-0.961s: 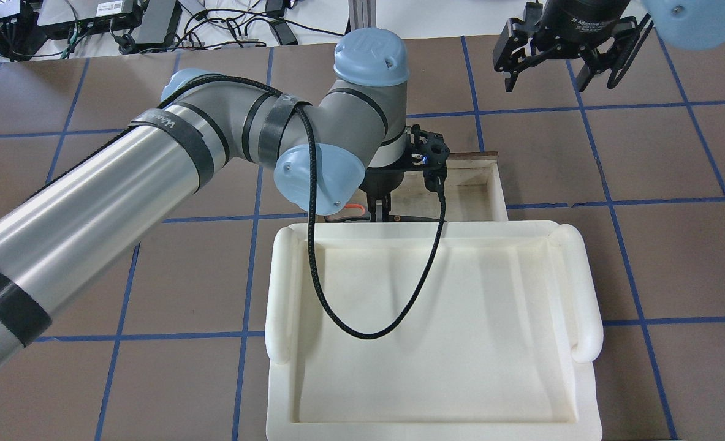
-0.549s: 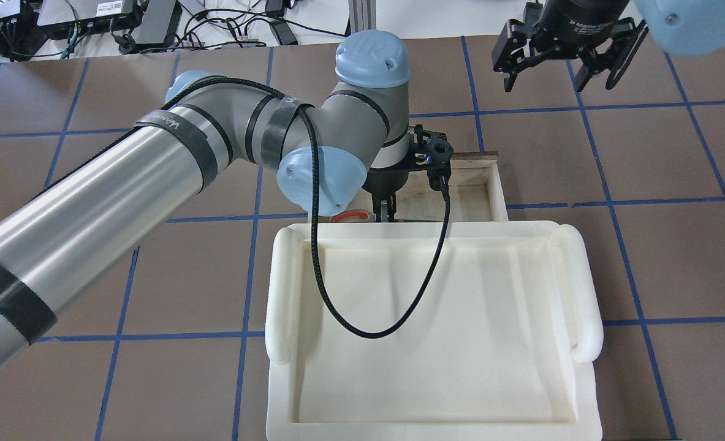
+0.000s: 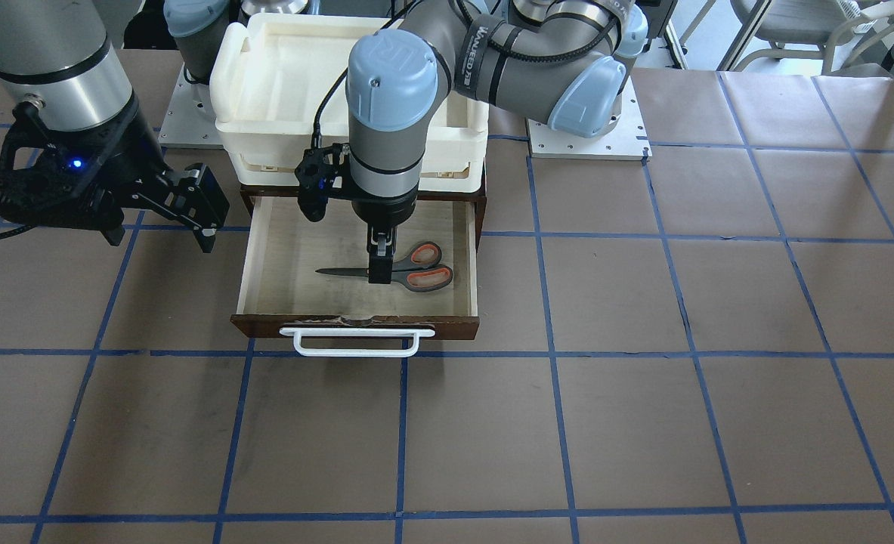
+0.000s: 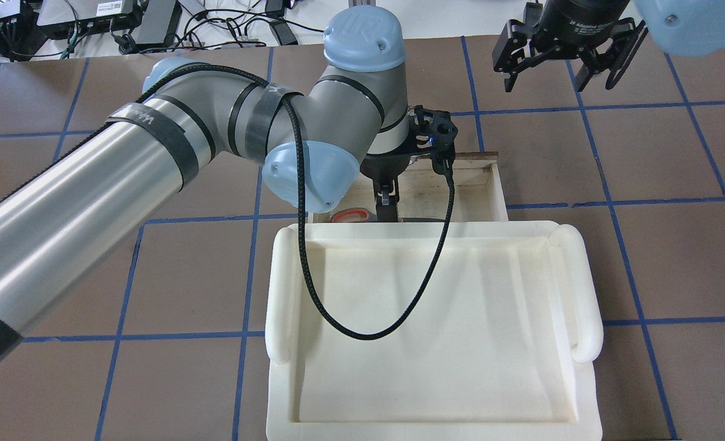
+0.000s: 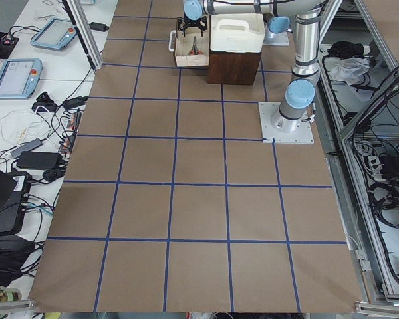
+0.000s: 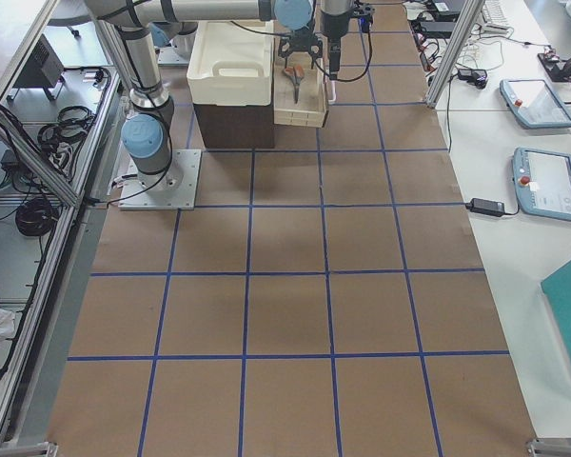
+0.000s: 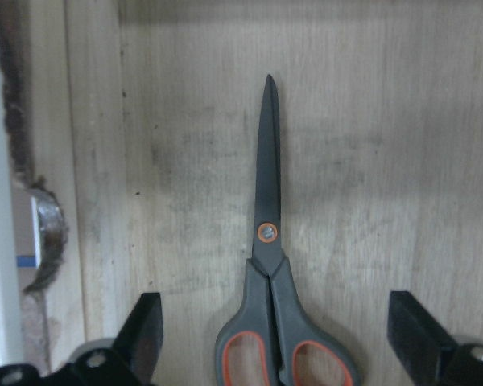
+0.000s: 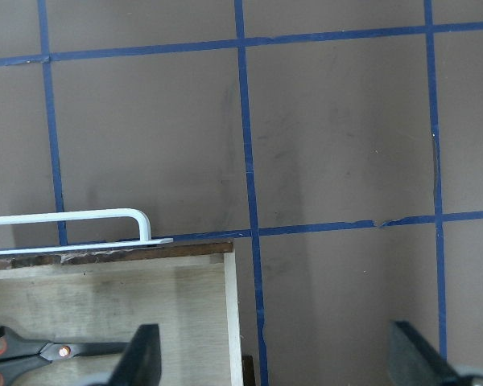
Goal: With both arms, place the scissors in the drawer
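Observation:
The scissors [image 3: 416, 266] lie flat on the pale floor of the open drawer [image 3: 356, 326], blades pointing away from the handles. My left gripper [image 3: 377, 268] hangs straight down over them. In the left wrist view its fingers [image 7: 145, 326] stand wide apart on either side of the scissors [image 7: 266, 241], not touching them. The overhead view shows only an orange handle loop [image 4: 350, 215] below the left gripper [image 4: 387, 208]. My right gripper [image 4: 559, 79] is open and empty, beside the drawer's front corner [image 8: 229, 305].
A white foam tray [image 4: 282, 294] sits on the dark cabinet above the drawer and hides its rear part from overhead. The white bar handle [image 3: 356, 344] juts out of the drawer front. Brown table with blue grid tape lies all around.
My left wrist has risen and shifted slightly away from the tray. The orange handle loop settled lower, then stayed put. The right gripper barely moved.

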`<move>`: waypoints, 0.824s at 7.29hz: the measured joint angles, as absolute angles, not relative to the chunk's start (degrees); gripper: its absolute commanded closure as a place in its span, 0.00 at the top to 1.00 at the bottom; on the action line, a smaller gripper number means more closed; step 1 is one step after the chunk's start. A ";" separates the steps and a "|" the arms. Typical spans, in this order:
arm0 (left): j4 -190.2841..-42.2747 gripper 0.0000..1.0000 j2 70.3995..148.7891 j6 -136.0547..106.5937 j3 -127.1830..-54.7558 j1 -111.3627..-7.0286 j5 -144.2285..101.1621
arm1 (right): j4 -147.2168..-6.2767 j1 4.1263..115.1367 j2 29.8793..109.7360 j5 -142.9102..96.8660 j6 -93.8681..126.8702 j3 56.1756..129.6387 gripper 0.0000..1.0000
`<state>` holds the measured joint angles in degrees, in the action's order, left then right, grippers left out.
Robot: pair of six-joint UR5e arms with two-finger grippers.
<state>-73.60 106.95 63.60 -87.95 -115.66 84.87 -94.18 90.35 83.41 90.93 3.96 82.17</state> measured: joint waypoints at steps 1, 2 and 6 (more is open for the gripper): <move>-75.55 1.00 104.24 63.38 -87.09 -114.46 85.26 | -94.18 90.37 83.42 90.98 3.95 82.18 1.00; -80.09 1.00 101.37 63.18 -86.34 -111.91 85.37 | -94.16 90.39 83.41 91.02 3.96 82.20 1.00; -90.01 1.00 91.14 46.42 -85.61 -100.28 85.84 | -94.30 90.38 83.41 90.89 3.96 83.49 1.00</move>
<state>-90.01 91.14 46.42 -85.61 -100.28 85.84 -94.30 90.38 83.41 90.89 3.96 83.49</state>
